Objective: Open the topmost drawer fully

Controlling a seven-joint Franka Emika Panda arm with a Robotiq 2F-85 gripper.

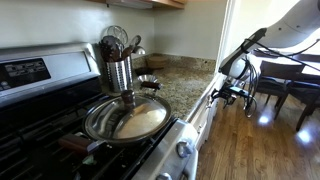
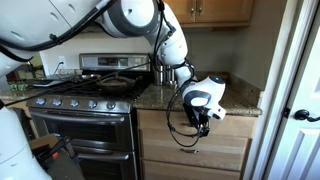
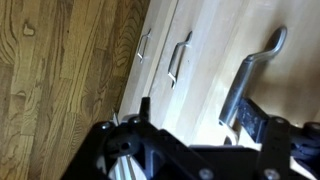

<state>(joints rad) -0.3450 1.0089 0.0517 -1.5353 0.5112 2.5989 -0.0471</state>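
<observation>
The topmost drawer point(image 2: 236, 127) sits just under the granite counter. Its front looks light wood here and it appears closed, so no jars show. In the wrist view its metal bar handle point(image 3: 252, 72) runs diagonally across the pale front point(image 3: 215, 50). My gripper point(image 3: 205, 115) is open at this handle. The handle's near end lies between the fingers, close to the right finger pad, but I cannot tell whether they touch. The gripper also shows in both exterior views point(image 2: 203, 124) point(image 1: 229, 92), held against the cabinet front below the counter edge.
Two lower drawer handles point(image 3: 180, 58) point(image 3: 143, 45) lie beyond. A steel oven front point(image 2: 85, 135) stands beside the cabinet. A pan point(image 1: 125, 118) is on the stove and a utensil holder is on the counter beside it. Wood floor point(image 3: 60, 80) lies below. A dark chair point(image 1: 270, 85) stands behind the arm.
</observation>
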